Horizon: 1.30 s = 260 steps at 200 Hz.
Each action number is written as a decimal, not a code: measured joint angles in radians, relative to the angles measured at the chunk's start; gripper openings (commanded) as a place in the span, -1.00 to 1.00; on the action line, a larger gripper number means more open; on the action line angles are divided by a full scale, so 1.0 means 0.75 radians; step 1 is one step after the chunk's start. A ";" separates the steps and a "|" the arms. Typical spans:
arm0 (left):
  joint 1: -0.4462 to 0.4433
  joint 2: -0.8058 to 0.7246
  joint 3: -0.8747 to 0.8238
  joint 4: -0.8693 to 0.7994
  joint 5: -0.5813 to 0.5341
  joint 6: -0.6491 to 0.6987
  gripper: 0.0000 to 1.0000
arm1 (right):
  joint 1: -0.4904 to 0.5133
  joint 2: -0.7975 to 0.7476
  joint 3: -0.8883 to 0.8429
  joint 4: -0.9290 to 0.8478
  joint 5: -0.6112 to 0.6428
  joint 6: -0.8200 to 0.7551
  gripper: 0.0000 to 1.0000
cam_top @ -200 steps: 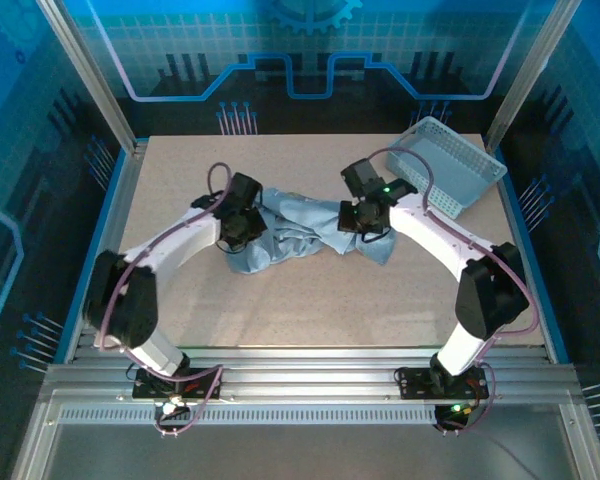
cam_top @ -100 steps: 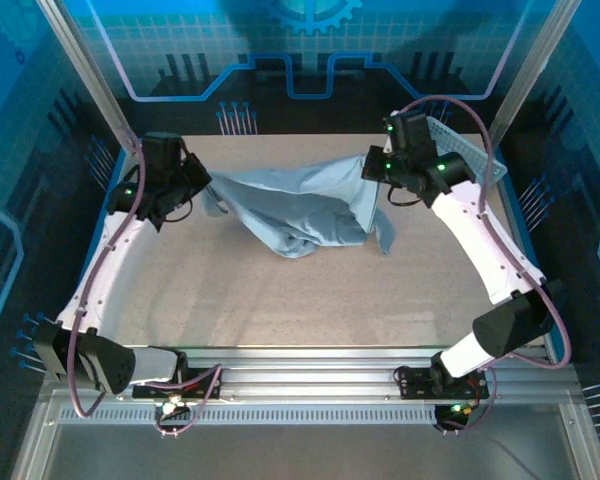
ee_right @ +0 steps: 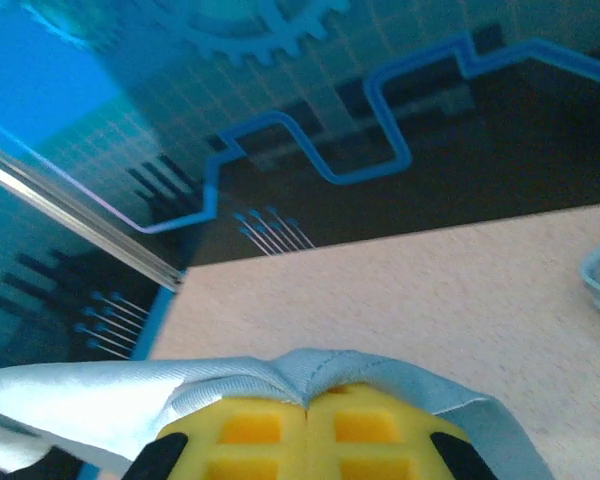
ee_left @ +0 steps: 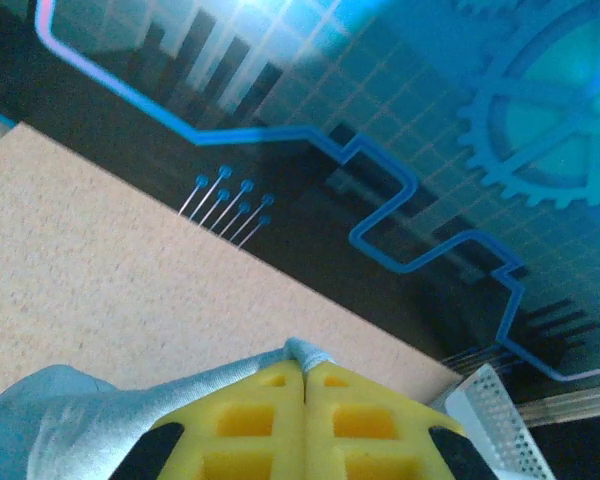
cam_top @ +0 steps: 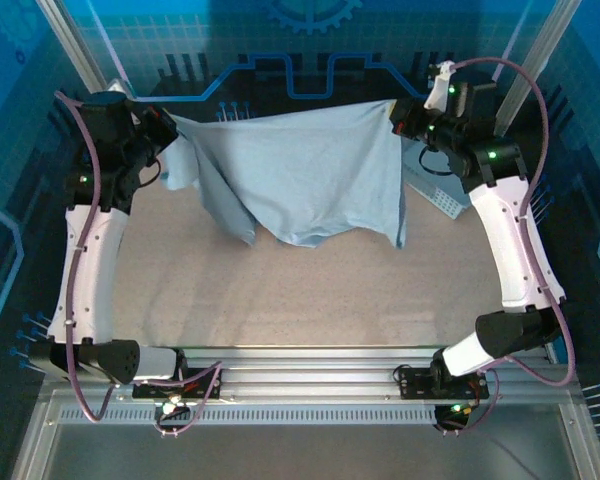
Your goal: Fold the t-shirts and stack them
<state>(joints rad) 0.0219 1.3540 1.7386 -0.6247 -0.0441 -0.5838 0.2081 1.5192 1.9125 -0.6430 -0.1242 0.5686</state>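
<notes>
Currently the soft, pale grey-blue t-shirt point(cam_top: 310, 170) hangs stretched as a broad wrinkled sheet across the upper centre of the top view, above the speckled beige counter point(cam_top: 310, 300). The left hand point(cam_top: 167, 124) and right hand point(cam_top: 400, 116) each clamp a stitched top corner between closed yellow foam pads point(ee_left: 245, 425).

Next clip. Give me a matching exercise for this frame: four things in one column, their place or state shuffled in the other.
1 t-shirt
2 left gripper
3 right gripper
4 basket

A far right of the table
B shut on the shirt's right end
C held up and spread wide
D shut on the shirt's left end

Pairs: 1-C, 2-D, 3-B, 4-A
</notes>
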 measured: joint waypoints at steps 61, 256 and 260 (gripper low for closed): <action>0.016 0.013 0.112 0.105 0.010 0.056 -1.00 | -0.065 0.053 0.115 0.126 -0.186 0.073 -1.00; 0.021 0.062 0.476 0.492 -0.020 0.149 -1.00 | -0.069 -0.287 -0.153 0.476 -0.210 0.166 -1.00; 0.021 0.112 0.491 0.497 -0.015 0.148 -1.00 | -0.069 -0.257 -0.137 0.472 -0.204 0.166 -1.00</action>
<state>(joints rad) 0.0376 1.4384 2.1071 -0.2516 -0.0555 -0.4732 0.1566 1.3266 1.8095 -0.2893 -0.2771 0.6933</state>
